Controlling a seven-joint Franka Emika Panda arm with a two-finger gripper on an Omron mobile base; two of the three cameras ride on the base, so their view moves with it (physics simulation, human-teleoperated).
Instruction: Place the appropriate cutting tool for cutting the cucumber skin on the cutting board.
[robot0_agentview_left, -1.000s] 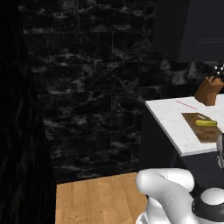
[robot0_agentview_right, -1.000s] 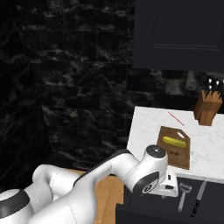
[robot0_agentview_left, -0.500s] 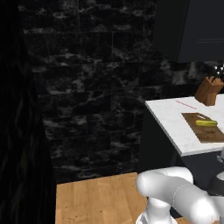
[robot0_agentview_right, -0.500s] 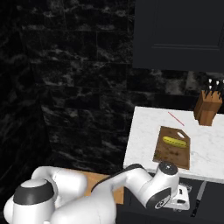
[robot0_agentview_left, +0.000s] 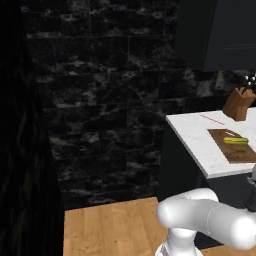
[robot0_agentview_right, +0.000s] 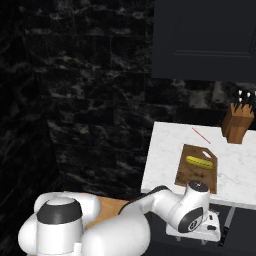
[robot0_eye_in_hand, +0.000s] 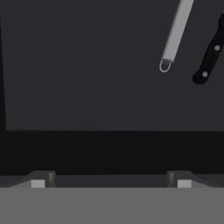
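Arm low over an open drawer below the counter, gripper (robot0_eye_in_hand: 111, 179) wide open and holding nothing.

Hand view looks down into the dark drawer (robot0_eye_in_hand: 87, 65): a slim grey metal handle with a loop end (robot0_eye_in_hand: 175, 35) lies beside a black riveted knife handle (robot0_eye_in_hand: 210, 54), close but apart, both toward the top right. The grey one is likely the peeler (head out of frame, so can't confirm). It looks light, stiff and smooth, so probably slippery; best pinched across the middle of the handle, jaws square to it. The cucumber (robot0_agentview_right: 198, 161) lies on the cutting board (robot0_agentview_right: 197, 175) on the white counter (robot0_agentview_right: 160, 160), with the knife block (robot0_agentview_right: 236, 122) well apart at the back.
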